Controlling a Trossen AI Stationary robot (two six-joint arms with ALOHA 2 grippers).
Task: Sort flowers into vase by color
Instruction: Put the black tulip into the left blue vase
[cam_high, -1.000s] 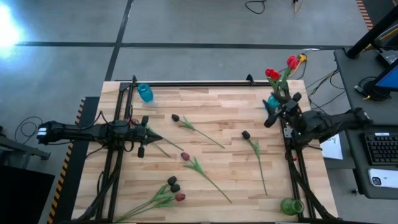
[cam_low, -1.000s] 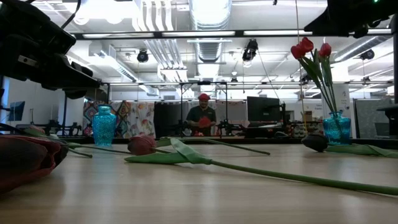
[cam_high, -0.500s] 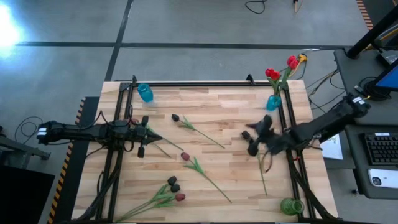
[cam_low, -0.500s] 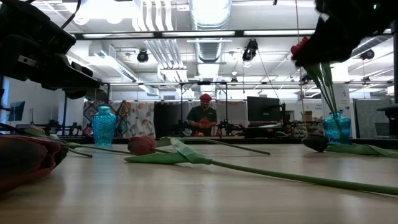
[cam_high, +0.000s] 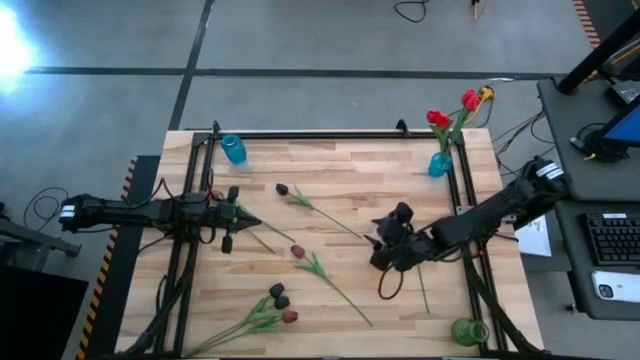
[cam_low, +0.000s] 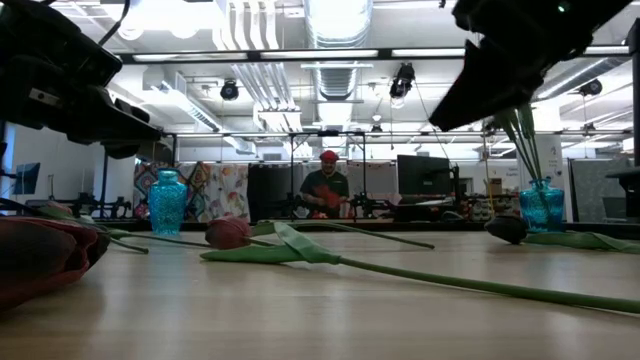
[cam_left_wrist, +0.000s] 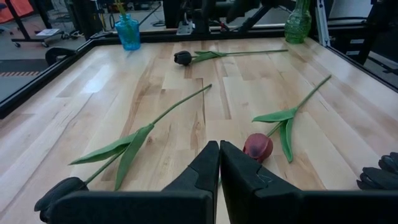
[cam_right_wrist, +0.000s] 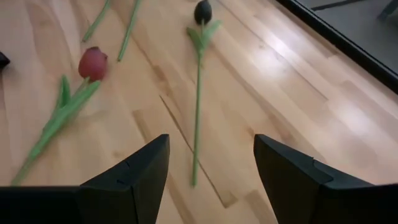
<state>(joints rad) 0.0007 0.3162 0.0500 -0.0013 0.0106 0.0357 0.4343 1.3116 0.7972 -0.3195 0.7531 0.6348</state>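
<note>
Now the right gripper (cam_high: 385, 250) (empty) has swung table-centre.

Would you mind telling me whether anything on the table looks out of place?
Nothing looks damaged or spilled. Several tulips lie loose across the table, while three red ones stand in the blue vase; the green vase looks empty.
</note>
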